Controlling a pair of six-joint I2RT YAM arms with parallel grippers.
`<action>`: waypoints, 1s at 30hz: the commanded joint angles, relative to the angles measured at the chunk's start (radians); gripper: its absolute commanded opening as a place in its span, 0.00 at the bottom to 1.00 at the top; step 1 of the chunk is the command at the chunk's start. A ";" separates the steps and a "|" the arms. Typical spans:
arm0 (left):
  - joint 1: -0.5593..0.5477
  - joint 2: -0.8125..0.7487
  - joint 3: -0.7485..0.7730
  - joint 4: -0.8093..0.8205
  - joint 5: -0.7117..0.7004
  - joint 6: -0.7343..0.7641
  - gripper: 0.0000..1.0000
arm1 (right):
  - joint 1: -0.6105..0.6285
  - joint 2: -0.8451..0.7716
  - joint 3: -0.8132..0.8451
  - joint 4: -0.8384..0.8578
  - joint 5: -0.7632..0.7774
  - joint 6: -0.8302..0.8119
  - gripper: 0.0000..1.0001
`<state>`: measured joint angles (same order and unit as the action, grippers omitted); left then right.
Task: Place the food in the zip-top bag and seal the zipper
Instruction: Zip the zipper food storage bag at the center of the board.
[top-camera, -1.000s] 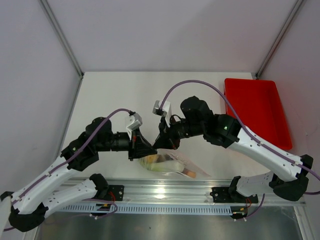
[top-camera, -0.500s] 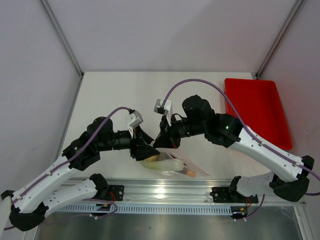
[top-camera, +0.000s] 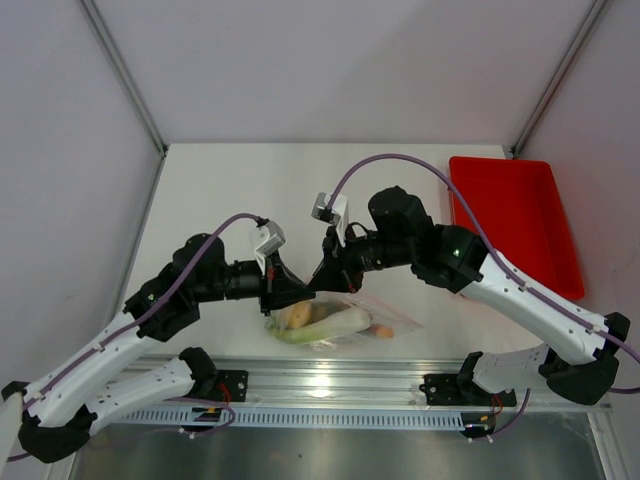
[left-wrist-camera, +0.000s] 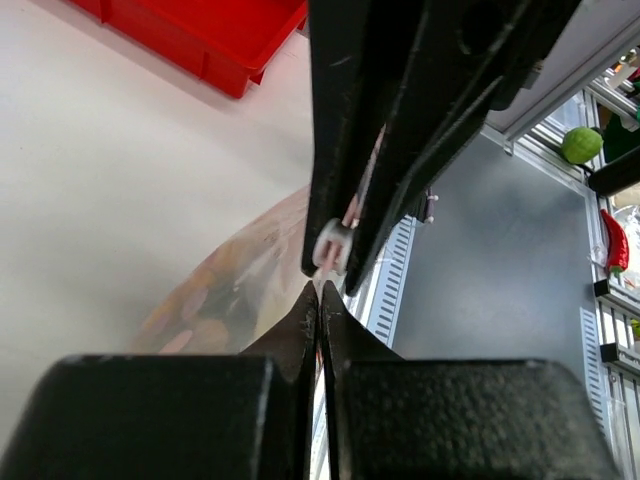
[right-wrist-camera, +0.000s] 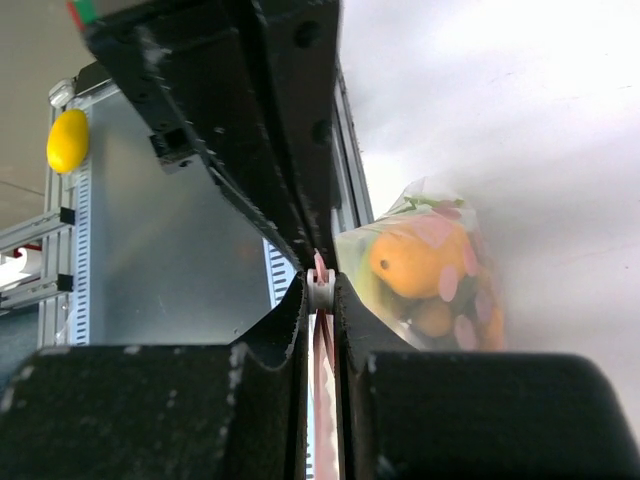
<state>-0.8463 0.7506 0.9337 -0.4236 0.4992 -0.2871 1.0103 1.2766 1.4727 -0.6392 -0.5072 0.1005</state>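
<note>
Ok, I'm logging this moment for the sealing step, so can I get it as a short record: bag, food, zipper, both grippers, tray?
bag: clear zip-top bag, crinkled, near the table's front edge
food: inside the bag; leek and an orange-yellow piece show through
zipper: white slider pinched; how far sealed, cannot tell
left gripper: shut, tips at the zipper edge
right gripper: shut on the zipper at the slider
red tray: far right, apart from the bag
</note>
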 joint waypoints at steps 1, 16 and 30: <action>0.009 0.016 -0.001 0.031 -0.010 0.002 0.01 | 0.002 -0.033 0.032 0.064 -0.028 0.025 0.00; 0.052 -0.077 -0.010 0.121 -0.143 -0.122 0.00 | -0.022 -0.106 -0.118 -0.007 0.159 0.039 0.00; 0.056 -0.120 -0.127 0.197 -0.031 -0.075 0.92 | -0.070 -0.129 -0.124 0.096 0.016 0.106 0.00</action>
<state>-0.7982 0.6441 0.8417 -0.2871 0.4442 -0.3782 0.9421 1.1450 1.2892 -0.6182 -0.4313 0.1768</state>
